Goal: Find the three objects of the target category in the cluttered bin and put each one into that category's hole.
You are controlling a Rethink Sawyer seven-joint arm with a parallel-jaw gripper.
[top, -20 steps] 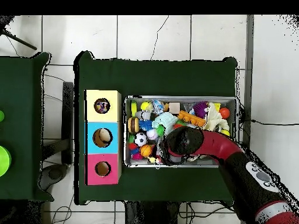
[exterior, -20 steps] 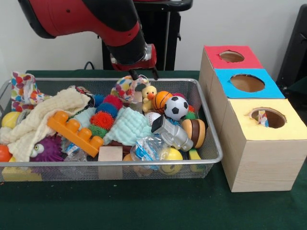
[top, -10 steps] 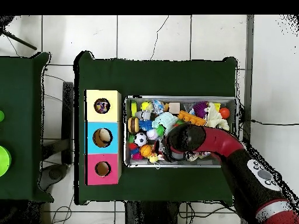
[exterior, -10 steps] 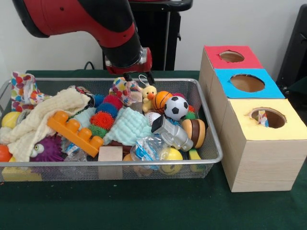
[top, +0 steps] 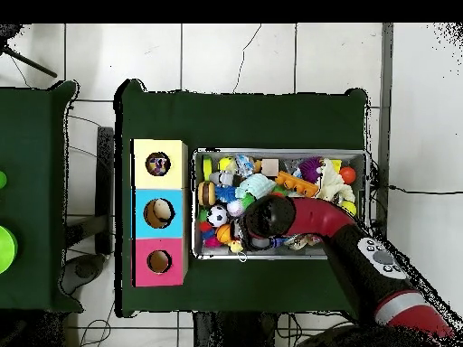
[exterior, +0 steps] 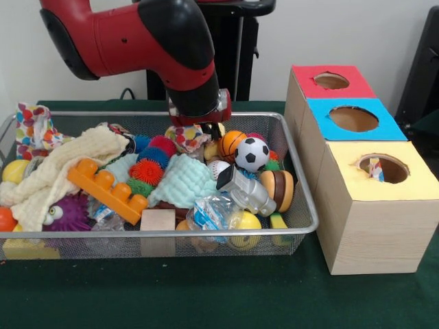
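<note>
Down among the bin (exterior: pixel 302 199) toys, the gripper (exterior: pixel 206 133) (jaws hidden) sits.

The tool (exterior: pixel 208 130) dips into the wire bin (exterior: pixel 302 205) beside the basketball (exterior: pixel 232 142).

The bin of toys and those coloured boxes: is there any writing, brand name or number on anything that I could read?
None can be read.
Arm: light round marks on the black section in the overhead view, too small to read.
Clear wrapper in the bin: blue print, blurred.
Patterned cloth: coloured dots only, no letters.
Red, blue and yellow box tops: plain, no labels.
</note>
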